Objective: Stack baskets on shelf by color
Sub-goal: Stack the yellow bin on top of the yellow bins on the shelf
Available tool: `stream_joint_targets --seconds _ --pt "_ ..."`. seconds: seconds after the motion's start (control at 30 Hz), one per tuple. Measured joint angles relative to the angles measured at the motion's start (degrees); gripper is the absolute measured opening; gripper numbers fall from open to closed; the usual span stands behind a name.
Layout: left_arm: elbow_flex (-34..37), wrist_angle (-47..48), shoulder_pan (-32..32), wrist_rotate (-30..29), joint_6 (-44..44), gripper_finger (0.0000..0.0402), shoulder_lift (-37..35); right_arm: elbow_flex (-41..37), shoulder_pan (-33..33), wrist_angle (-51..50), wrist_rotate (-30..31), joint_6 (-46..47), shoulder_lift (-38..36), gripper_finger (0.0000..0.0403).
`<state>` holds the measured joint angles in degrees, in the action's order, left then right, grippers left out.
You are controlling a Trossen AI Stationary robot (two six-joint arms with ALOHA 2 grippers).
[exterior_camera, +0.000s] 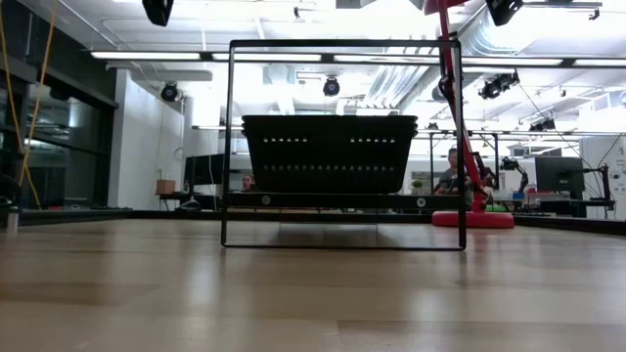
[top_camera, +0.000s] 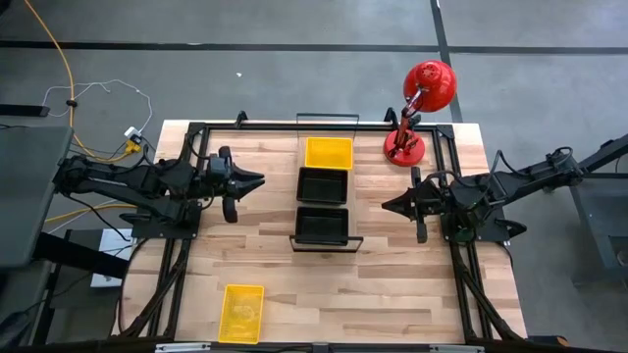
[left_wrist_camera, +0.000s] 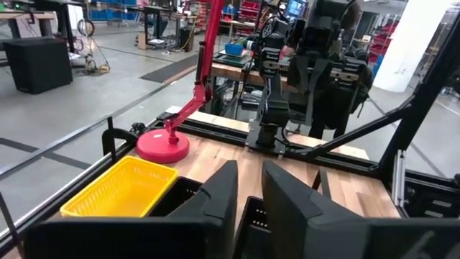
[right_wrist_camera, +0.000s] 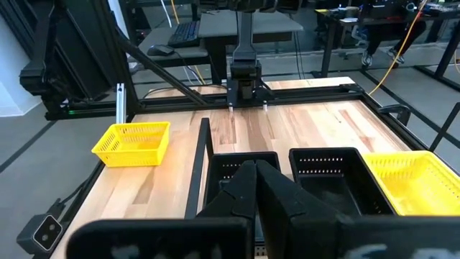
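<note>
The shelf lies in the middle of the table, running from near to far. In a row on it sit a yellow basket at the far end, a black basket in the middle and a second black basket at the near end. Another yellow basket rests flat on the tabletop near the front left. My left gripper hovers left of the shelf, pointing at it, empty, with a narrow gap between its fingers. My right gripper hovers right of the shelf, shut and empty.
A red desk lamp stands on its round base at the far right of the table, close to the shelf's far end. Black frame rails run along the table's left and right sides. Bare wood lies between the shelf and the loose yellow basket.
</note>
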<state>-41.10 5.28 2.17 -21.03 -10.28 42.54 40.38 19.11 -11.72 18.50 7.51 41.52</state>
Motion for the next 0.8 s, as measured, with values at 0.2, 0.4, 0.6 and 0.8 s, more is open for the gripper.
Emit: stream_joint_targets --seconds 0.2,0.4,0.6,0.8 --pt "0.00 0.00 0.00 -0.09 0.00 0.0083 0.00 0.03 0.00 -0.01 0.00 0.00 0.00 0.0000" --pt "0.00 0.00 0.00 -0.50 0.00 0.0104 0.00 0.04 0.00 -0.01 0.00 0.00 0.00 0.0000" --pt "0.00 0.00 0.02 -0.62 0.00 0.0122 0.00 0.04 0.02 -0.01 0.00 0.00 0.00 0.0000" --pt "0.00 -0.02 0.02 -0.62 0.00 0.0144 0.00 0.04 0.00 -0.01 0.00 0.00 0.00 0.0000"
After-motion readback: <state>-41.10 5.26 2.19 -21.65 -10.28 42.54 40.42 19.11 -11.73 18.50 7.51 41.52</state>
